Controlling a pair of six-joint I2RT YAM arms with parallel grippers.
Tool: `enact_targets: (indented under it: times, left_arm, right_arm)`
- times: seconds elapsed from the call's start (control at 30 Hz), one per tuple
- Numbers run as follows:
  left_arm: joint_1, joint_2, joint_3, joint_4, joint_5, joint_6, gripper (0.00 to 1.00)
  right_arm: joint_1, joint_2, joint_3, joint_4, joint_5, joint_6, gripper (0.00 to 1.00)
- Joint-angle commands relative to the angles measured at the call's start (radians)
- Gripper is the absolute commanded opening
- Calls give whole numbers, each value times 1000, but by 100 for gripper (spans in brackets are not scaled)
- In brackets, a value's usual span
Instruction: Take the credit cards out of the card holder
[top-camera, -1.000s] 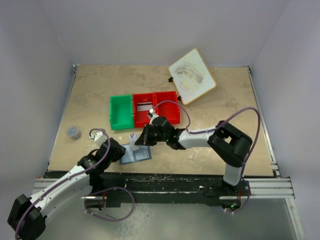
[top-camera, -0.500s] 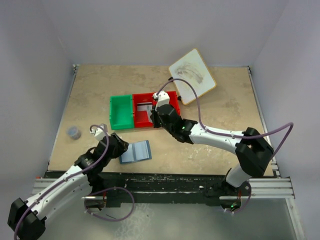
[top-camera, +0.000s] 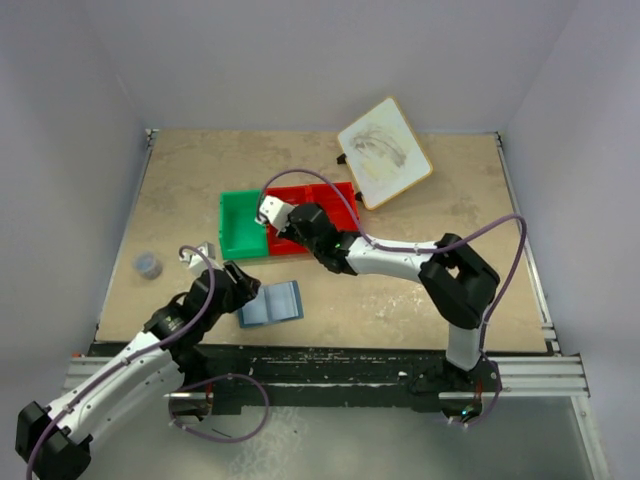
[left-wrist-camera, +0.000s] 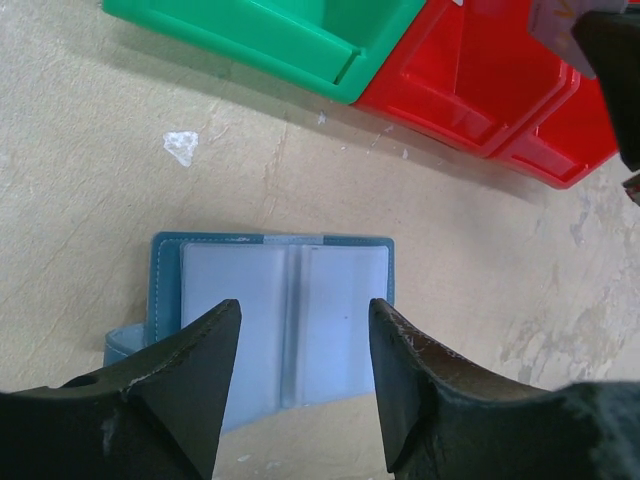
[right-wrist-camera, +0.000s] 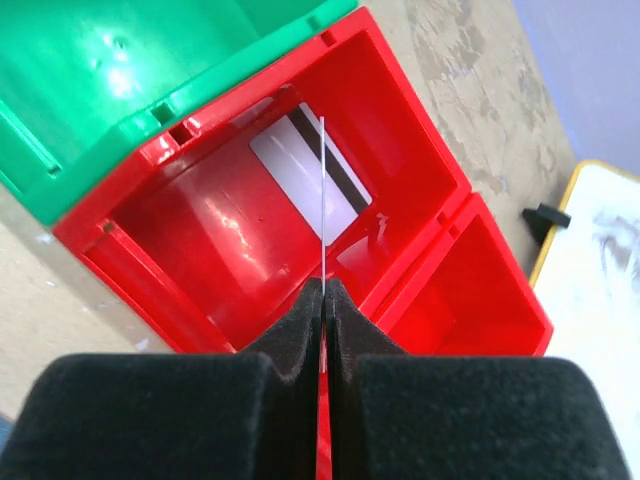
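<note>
The card holder (top-camera: 272, 303) lies open on the table, pale blue two-panel inside up, and no card shows in it (left-wrist-camera: 285, 300). My left gripper (top-camera: 246, 290) is open and empty, its fingers straddling the card holder just above it (left-wrist-camera: 303, 303). My right gripper (top-camera: 287, 220) is shut on a pale credit card (top-camera: 270, 211), seen edge-on in the right wrist view (right-wrist-camera: 323, 200), above the left compartment of the red bin (right-wrist-camera: 420, 150). A grey-white credit card with a dark stripe (right-wrist-camera: 300, 170) lies flat in that compartment. No tan-orange or dark card shows.
A green bin (top-camera: 240, 225) adjoins the red bin (top-camera: 340, 215) on its left. A white wood-rimmed board (top-camera: 385, 152) lies at the back right. A small grey object (top-camera: 148, 265) sits at the left. A white fleck (left-wrist-camera: 180, 147) lies near the card holder.
My right gripper lifted a card from the card holder, carried it back over the red bin, then shifted left. The card holder now lies flat. My left gripper stays at it.
</note>
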Motion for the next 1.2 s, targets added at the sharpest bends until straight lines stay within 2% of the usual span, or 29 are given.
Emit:
enact_targets:
  times: [0.0,0.17,0.47,0.6,0.73,1.17]
  left_arm:
    - [1,-23,52,3,1,25,54]
    - [0,-48,71,-26,-18,19,56]
    - [0,-105,106,-92,-74,-18,59]
    - [0,-110,136,-117,-83,-14,60]
    - [0,-111,162,-137,-92,-7,61]
    - [1,-130,177,-162,-109,-10,62]
  right_arm:
    - [-31,8,73,47,-101,-251,0]
    - [-70,60,117,52,-171,-361,0]
    - [-86,190,242,-47,-173,-540,0]
    - [-85,225,286,-109,-157,-557,0]
    - [-87,215,266,-77,-169,-574,0]
    - [-89,322,384,-119,-131,-624,0]
